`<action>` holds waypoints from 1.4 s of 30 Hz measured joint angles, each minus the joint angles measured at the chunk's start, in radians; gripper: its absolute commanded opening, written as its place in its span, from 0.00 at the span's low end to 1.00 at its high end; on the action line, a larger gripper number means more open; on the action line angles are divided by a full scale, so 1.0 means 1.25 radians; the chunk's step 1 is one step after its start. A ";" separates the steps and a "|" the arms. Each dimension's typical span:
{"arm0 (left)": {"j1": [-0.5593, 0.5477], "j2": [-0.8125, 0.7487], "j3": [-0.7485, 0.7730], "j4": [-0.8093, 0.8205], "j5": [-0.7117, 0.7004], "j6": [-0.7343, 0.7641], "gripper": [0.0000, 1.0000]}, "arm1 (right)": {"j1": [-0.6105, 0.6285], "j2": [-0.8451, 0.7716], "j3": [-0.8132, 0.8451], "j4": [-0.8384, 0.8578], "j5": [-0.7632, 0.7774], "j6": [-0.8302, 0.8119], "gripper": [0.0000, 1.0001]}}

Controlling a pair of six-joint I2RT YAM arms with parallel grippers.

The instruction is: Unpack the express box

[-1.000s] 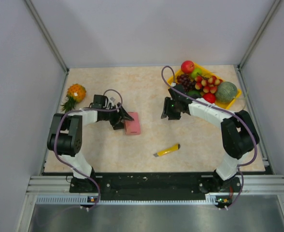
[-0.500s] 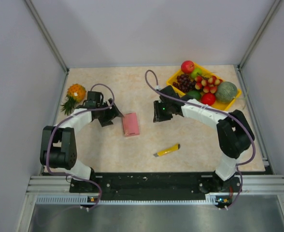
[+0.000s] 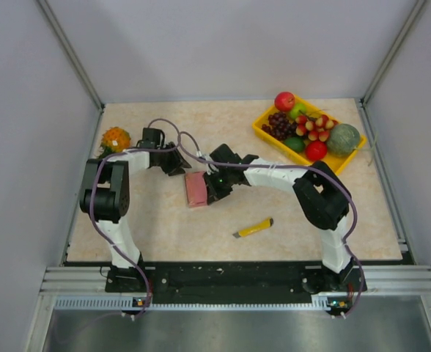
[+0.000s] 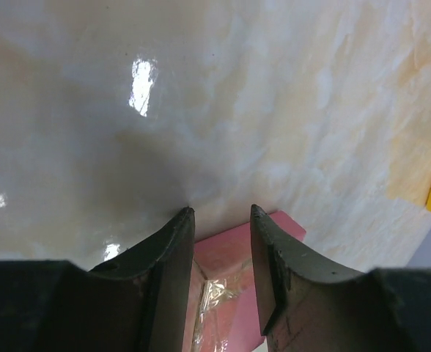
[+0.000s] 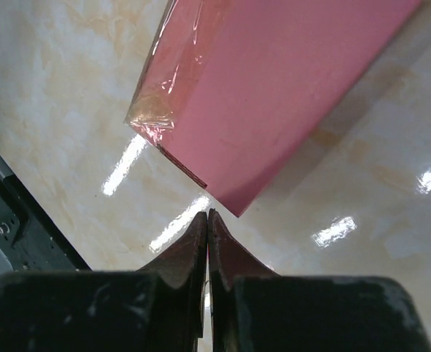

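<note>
The pink express box [image 3: 196, 188] lies flat on the table, left of centre. My left gripper [image 3: 179, 167] is open at the box's far-left corner. In the left wrist view its jaws [image 4: 219, 213] stand apart over the box's end [image 4: 230, 253], where clear tape shows on the pink card. My right gripper [image 3: 212, 188] is shut and empty, low at the box's right edge. In the right wrist view its tips [image 5: 207, 213] sit just short of a corner of the box [image 5: 289, 88], whose taped edge has wrinkled film [image 5: 160, 95].
A yellow utility knife [image 3: 253, 228] lies on the table, near and right of the box. A yellow fruit tray [image 3: 263, 130] with grapes, apple and melon stands at the back right. A small pineapple [image 3: 115, 139] lies at the far left.
My right arm has swung left across the table from near the fruit tray to the box's right edge. My left gripper has drawn back from the box's left side to its far corner.
</note>
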 measured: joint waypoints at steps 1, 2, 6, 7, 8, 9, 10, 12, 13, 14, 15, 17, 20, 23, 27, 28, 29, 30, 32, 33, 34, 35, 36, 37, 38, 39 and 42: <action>0.000 0.009 0.003 0.004 0.015 -0.003 0.41 | 0.002 0.007 0.006 0.003 -0.004 -0.002 0.00; 0.000 0.016 0.009 0.007 0.026 -0.002 0.41 | 0.004 0.012 0.011 0.002 -0.007 -0.004 0.00; 0.001 0.035 0.021 0.023 0.064 0.003 0.41 | 0.006 0.030 0.032 0.005 -0.013 -0.005 0.00; 0.001 0.035 0.021 0.023 0.068 0.005 0.40 | 0.006 0.036 0.038 0.005 -0.012 -0.005 0.00; 0.001 0.035 0.021 0.022 0.072 0.009 0.40 | 0.006 0.041 0.042 0.005 -0.015 -0.004 0.00; 0.002 0.035 0.021 0.022 0.076 0.013 0.40 | 0.006 0.045 0.046 0.003 -0.016 -0.004 0.00; 0.002 0.035 0.021 0.021 0.078 0.017 0.39 | 0.007 0.045 0.047 0.004 -0.015 -0.004 0.00; 0.002 0.035 0.021 0.020 0.081 0.023 0.37 | 0.008 0.048 0.052 0.004 -0.010 -0.004 0.00; 0.002 0.035 0.020 0.020 0.084 0.024 0.37 | 0.008 0.048 0.052 0.003 -0.010 -0.004 0.00; 0.003 0.035 0.019 0.021 0.087 0.025 0.36 | 0.008 0.048 0.052 0.002 -0.011 -0.006 0.00; 0.004 0.035 0.017 0.021 0.091 0.026 0.35 | 0.008 0.048 0.052 0.002 -0.013 -0.009 0.00; 0.005 0.035 0.014 0.021 0.097 0.028 0.35 | 0.008 0.048 0.051 0.003 -0.018 -0.026 0.00; 0.005 0.035 0.013 0.022 0.102 0.030 0.34 | 0.016 0.046 0.045 0.004 -0.012 -0.056 0.00; 0.005 0.035 0.010 0.022 0.109 0.030 0.33 | 0.039 0.044 0.033 0.002 0.003 -0.083 0.00; 0.005 0.035 0.005 0.023 0.118 0.030 0.30 | 0.066 0.045 0.031 0.002 0.030 -0.088 0.00; 0.005 0.035 0.002 0.023 0.121 0.031 0.30 | 0.069 0.045 0.031 0.002 0.039 -0.088 0.00; 0.005 0.035 0.000 0.022 0.121 0.031 0.30 | 0.070 0.046 0.031 0.002 0.052 -0.088 0.00; 0.005 0.035 -0.004 0.023 0.123 0.033 0.29 | 0.071 0.047 0.031 0.002 0.063 -0.088 0.00; 0.006 0.035 -0.007 0.023 0.127 0.035 0.27 | 0.071 0.048 0.031 0.001 0.096 -0.084 0.00; 0.006 0.034 -0.009 0.025 0.127 0.038 0.26 | 0.071 0.048 0.031 -0.003 0.110 -0.081 0.00; 0.007 0.034 -0.010 0.025 0.127 0.038 0.24 | 0.069 0.048 0.031 -0.005 0.121 -0.078 0.00; 0.009 0.032 -0.013 0.025 0.123 0.038 0.23 | 0.069 0.048 0.030 -0.006 0.135 -0.074 0.00; 0.011 0.028 -0.016 0.024 0.118 0.039 0.22 | 0.068 0.048 0.029 -0.008 0.144 -0.071 0.00; 0.014 0.023 -0.022 0.023 0.112 0.039 0.22 | 0.066 0.048 0.028 -0.009 0.153 -0.065 0.00; 0.017 0.016 -0.029 0.020 0.107 0.038 0.22 | 0.064 0.047 0.026 -0.008 0.160 -0.060 0.00; 0.020 0.011 -0.036 0.019 0.105 0.038 0.22 | 0.061 0.044 0.021 -0.005 0.164 -0.055 0.00; 0.031 -0.011 -0.065 0.015 0.104 0.036 0.22 | 0.044 0.032 0.006 0.001 0.184 -0.045 0.00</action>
